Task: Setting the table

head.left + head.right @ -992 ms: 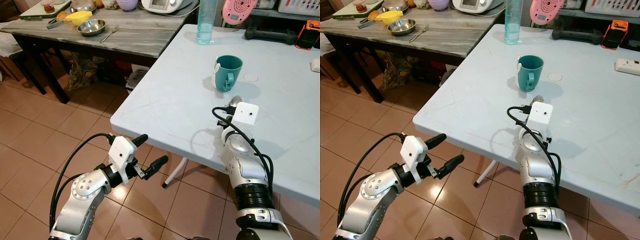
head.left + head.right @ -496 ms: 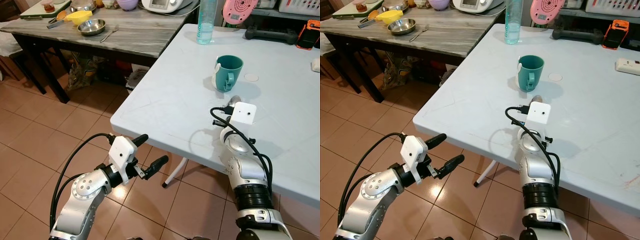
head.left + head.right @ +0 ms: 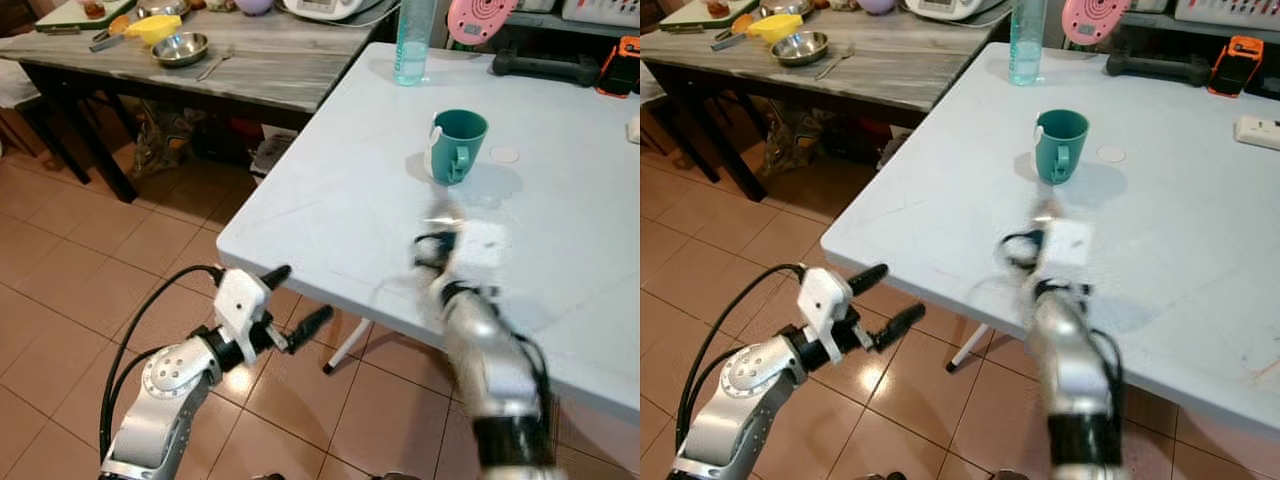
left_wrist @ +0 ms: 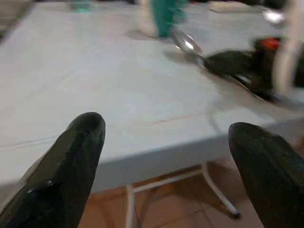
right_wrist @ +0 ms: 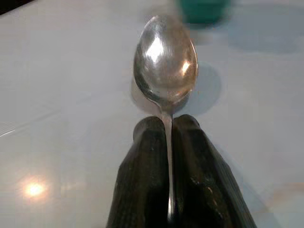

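A teal mug (image 3: 458,145) stands upright on the white table (image 3: 340,200). My right gripper (image 5: 167,126) is shut on the handle of a metal spoon (image 5: 165,64); the bowl of the spoon sticks out past the fingertips just above the tabletop. It is a short way in front of the mug. The right arm (image 3: 475,320) is blurred in the eye views. My left gripper (image 3: 297,298) hangs open just off the table's near edge, over the floor, with nothing between its fingers. In the left wrist view the spoon (image 4: 186,43) lies beyond the table edge.
A clear water bottle (image 3: 413,45) stands at the table's far side. A dark wooden table (image 3: 270,70) at the back left carries a steel bowl (image 3: 181,48), a yellow bowl and a fork. An orange device (image 3: 620,65) sits at the far right. Tiled floor lies below.
My right arm with the spoon has gone blurred and shifted slightly left and nearer. The mug and my left arm have stayed put.
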### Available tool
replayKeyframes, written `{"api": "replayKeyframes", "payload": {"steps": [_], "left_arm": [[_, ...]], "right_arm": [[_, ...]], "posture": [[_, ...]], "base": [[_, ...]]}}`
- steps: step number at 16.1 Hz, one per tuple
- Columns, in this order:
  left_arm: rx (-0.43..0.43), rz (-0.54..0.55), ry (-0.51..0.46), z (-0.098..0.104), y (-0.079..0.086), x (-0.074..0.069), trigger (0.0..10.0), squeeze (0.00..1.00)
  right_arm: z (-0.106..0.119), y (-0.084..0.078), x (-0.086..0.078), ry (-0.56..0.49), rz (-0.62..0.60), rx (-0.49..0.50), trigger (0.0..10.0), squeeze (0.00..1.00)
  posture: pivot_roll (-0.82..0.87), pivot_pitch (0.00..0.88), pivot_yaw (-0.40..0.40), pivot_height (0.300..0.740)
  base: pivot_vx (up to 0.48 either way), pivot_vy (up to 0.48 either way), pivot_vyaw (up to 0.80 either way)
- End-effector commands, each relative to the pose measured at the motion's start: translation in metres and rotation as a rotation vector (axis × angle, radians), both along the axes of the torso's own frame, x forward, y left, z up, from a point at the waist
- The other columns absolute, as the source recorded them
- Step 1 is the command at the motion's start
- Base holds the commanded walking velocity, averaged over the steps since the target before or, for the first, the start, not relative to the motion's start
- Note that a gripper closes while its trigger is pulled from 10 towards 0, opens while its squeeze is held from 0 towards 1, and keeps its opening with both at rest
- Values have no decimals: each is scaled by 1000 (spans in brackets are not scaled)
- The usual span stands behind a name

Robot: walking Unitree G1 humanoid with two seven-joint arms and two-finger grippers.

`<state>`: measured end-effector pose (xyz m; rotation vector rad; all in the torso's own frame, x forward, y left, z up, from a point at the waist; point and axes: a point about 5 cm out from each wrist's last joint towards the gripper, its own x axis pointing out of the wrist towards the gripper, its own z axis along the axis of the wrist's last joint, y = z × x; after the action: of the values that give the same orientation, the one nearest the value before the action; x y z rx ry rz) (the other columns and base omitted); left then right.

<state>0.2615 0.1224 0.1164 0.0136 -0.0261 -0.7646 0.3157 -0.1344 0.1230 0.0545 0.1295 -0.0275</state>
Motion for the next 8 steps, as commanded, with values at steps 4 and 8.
{"api": "replayKeyframes", "payload": {"steps": [4,8], "left_arm": [[17,341,-39,2,36,18,10000,0],[48,600,1,-9,56,17,10000,0]], "right_arm": [[14,15,-12,-96,141,-47,0,0],[34,-1,-20,-219,98,-119,4431,0]], "posture": [[-54,115,80,740],[-42,117,67,740]], "base": [[0,0,0],[0,0,0]]}}
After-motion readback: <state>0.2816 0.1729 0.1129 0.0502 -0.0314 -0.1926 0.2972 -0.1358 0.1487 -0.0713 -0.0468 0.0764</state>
